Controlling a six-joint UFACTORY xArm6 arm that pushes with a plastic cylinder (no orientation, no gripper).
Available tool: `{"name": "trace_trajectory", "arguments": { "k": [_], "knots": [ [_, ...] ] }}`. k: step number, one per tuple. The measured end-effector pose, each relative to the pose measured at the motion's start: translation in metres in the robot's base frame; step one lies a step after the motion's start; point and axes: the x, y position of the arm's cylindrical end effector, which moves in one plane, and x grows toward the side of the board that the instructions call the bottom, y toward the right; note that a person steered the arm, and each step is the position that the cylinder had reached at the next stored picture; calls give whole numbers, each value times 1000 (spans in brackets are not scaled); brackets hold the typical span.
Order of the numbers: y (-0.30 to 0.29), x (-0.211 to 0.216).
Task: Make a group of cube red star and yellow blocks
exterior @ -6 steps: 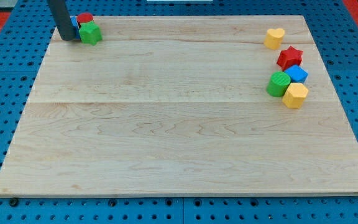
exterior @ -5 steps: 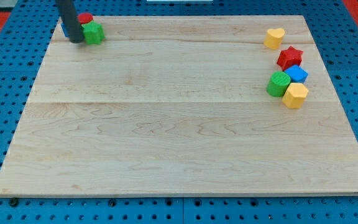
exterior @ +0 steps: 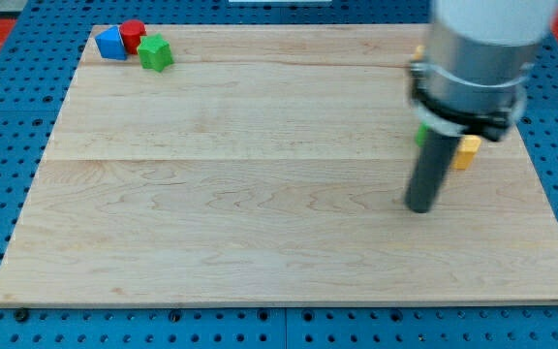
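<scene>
My tip [exterior: 419,207] rests on the board at the view's right, below and a little left of the right-hand group of blocks. The arm's grey body hides most of that group. Only slivers show: the yellow block [exterior: 469,148] to the right of the rod, a bit of the green block [exterior: 420,133] at its left, and a speck of another yellow block [exterior: 418,50] higher up. The red star and the blue cube are hidden behind the arm.
At the view's top left corner stand a blue block [exterior: 110,43], a red cylinder [exterior: 132,33] and a green star [exterior: 155,53], close together. The wooden board [exterior: 240,194] lies on a blue pegboard.
The arm has swung from the top left corner across to the right side. It now covers most of the right-hand blocks. The blue block at top left is uncovered.
</scene>
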Motion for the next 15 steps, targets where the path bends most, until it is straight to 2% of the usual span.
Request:
{"name": "trace_trajectory", "arguments": {
  "k": [2, 5, 6, 7, 8, 10, 12, 13, 14, 15],
  "knots": [
    [53, -60],
    [54, -159],
    [54, -147],
    [89, -152],
    [102, -183],
    [51, -252],
    [69, -258],
    [99, -201],
    [68, -167],
    [14, -181]
  ]
}}
